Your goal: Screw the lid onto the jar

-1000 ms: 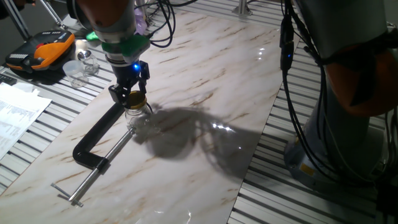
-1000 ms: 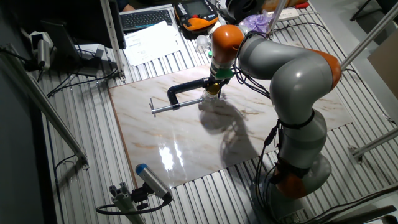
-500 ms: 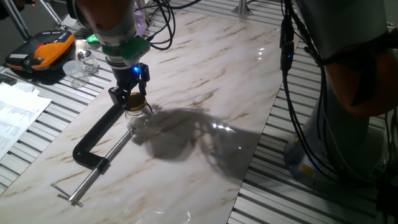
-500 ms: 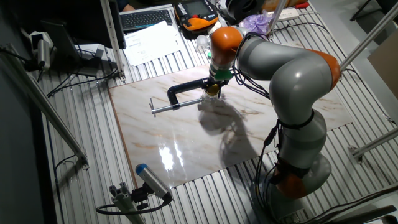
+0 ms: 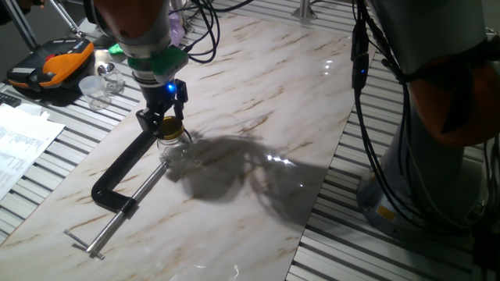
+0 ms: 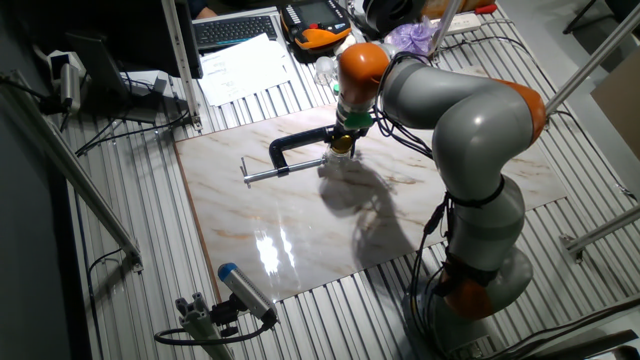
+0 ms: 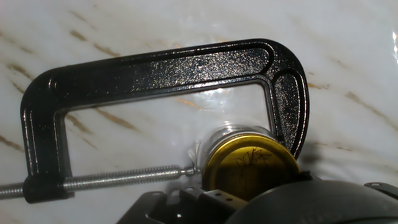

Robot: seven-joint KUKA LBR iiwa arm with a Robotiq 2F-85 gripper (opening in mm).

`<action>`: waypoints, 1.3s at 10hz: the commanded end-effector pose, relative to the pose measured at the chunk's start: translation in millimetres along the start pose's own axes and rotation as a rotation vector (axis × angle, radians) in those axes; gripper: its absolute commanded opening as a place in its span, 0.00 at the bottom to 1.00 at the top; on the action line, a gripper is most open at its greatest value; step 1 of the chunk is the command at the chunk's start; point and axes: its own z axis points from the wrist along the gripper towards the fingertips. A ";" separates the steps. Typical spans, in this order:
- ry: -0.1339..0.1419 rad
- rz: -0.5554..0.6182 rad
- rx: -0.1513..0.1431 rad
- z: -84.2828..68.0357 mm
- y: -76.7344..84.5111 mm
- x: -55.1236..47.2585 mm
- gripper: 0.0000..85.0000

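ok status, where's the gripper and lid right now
Gripper shut on lid. Lid sits atop jar. Jar held in black C-clamp. Nothing in the way.

The grey arm (image 6: 470, 130) with orange joints reaches from the right toward the far side of the marbled counter (image 6: 300, 230). Its gripper (image 6: 344, 143) points down at the jaw end of a black C-clamp (image 6: 290, 152), whose silver screw sticks out to the left. What sits under the gripper is a glass jar with a gold lid. Papers (image 6: 242, 68) and a keyboard (image 6: 235, 28) lie beyond.
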 end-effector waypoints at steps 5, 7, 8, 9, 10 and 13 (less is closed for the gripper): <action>-0.030 -0.021 0.006 0.2 0.1 0.0 0.00; -0.035 -0.023 0.009 0.2 0.1 0.1 0.00; -0.039 -0.023 0.009 0.4 0.3 0.3 0.00; -0.044 -0.023 0.009 0.5 0.3 0.3 0.00; -0.048 -0.024 0.009 0.5 0.4 0.4 0.00; -0.057 -0.026 0.005 0.6 0.3 0.3 0.00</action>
